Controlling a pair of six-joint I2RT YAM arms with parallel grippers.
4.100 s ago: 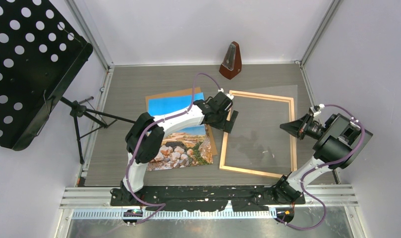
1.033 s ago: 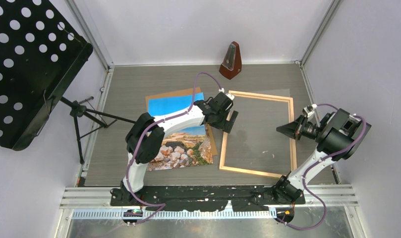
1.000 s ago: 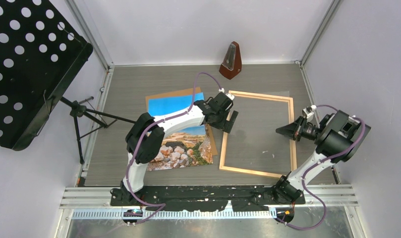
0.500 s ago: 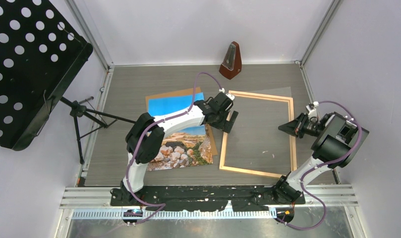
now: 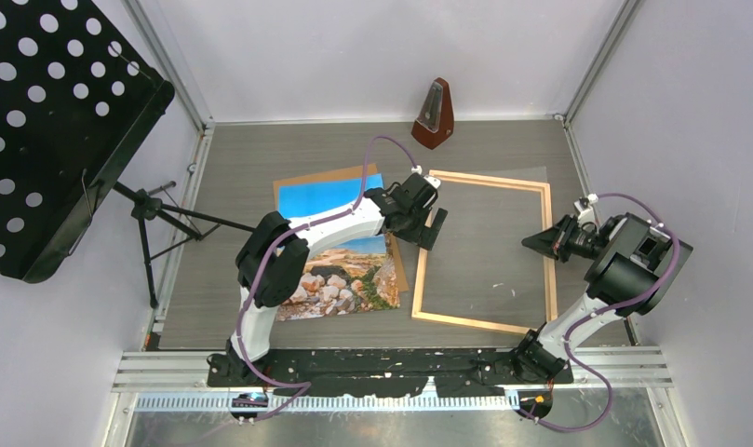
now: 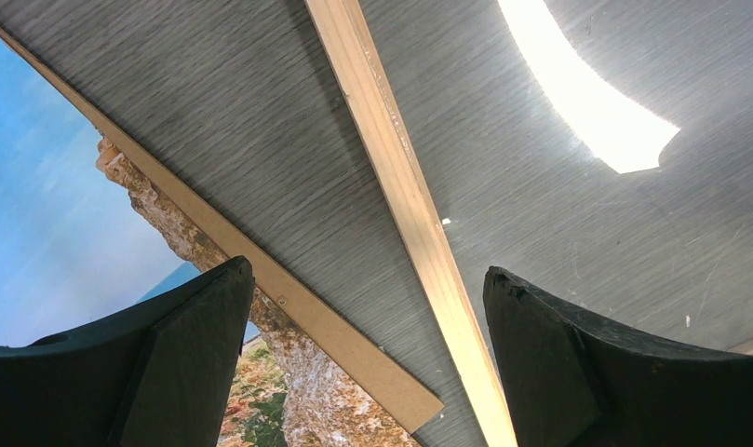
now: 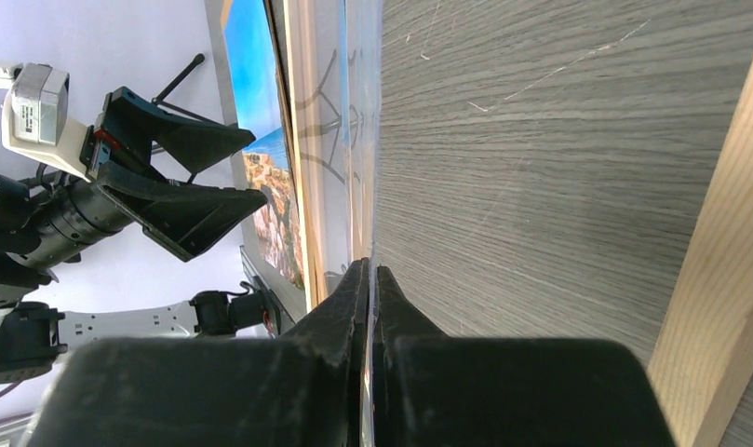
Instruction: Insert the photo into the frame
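Note:
The photo, blue sky above a rocky shore, lies face up on a brown backing board, left of the light-wood frame. My left gripper hovers open over the frame's left rail, with nothing between its fingers; its own view also shows the board's edge and the photo. My right gripper is shut on the right edge of a clear sheet, held over the frame's right side. The sheet is faint in the top view.
A brown metronome stands at the back, just behind the frame. A black perforated music stand on a tripod fills the left side. White walls close in the table on three sides.
The right arm has shifted slightly, its gripper still shut on the clear sheet's edge. The left arm, photo and frame have not moved.

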